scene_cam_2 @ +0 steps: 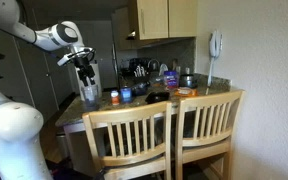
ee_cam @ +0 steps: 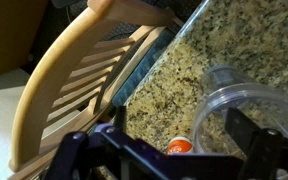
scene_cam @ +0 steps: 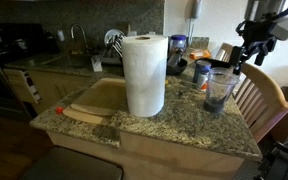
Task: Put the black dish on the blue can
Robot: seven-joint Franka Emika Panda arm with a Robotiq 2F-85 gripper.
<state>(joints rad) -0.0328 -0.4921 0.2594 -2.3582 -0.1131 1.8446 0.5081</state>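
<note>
The black dish point(scene_cam: 220, 66) sits on the granite counter behind the clear plastic cup point(scene_cam: 219, 92); it also shows as a dark shape in an exterior view point(scene_cam_2: 159, 97). The blue can point(scene_cam: 201, 73) stands upright just beside the dish, and shows in an exterior view point(scene_cam_2: 126, 94). My gripper point(scene_cam: 246, 55) hangs open and empty above the counter's edge, over the clear cup point(scene_cam_2: 89, 93). In the wrist view its fingers point(ee_cam: 182, 122) straddle the cup's rim point(ee_cam: 246, 100) and a small orange-capped item point(ee_cam: 179, 146). Dish and can are out of the wrist view.
A tall paper-towel roll point(scene_cam: 144, 75) stands mid-counter beside a wooden cutting board point(scene_cam: 89, 113). Wooden chairs point(scene_cam_2: 164, 135) stand against the counter edge, one right below the gripper point(ee_cam: 74, 80). Bottles and containers point(scene_cam: 177, 50) stand at the back.
</note>
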